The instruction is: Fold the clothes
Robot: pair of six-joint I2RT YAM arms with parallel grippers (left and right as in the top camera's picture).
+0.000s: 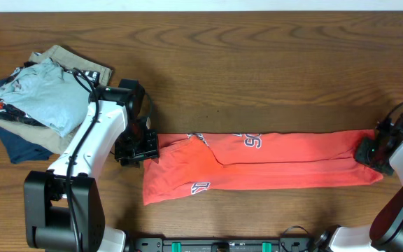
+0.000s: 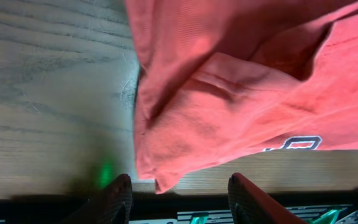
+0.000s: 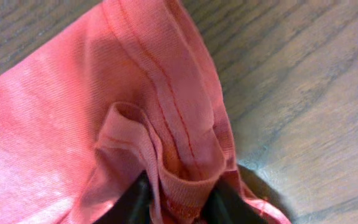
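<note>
Right jaws pinch T-shirt point(image 1: 271, 164) edge; left jaws apart; table point(image 1: 257, 84) wide beyond.

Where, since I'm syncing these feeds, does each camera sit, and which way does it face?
Overhead: fixed above the table, facing straight down on the T-shirt and folded stack; both arms show, with left hand and right hand.
Left wrist: on the left arm, facing along its open fingers to the T-shirt's edge.
Right wrist: on the right arm, facing down its fingers, which pinch bunched cloth.
Shared: every view shows the T-shirt and table.
</note>
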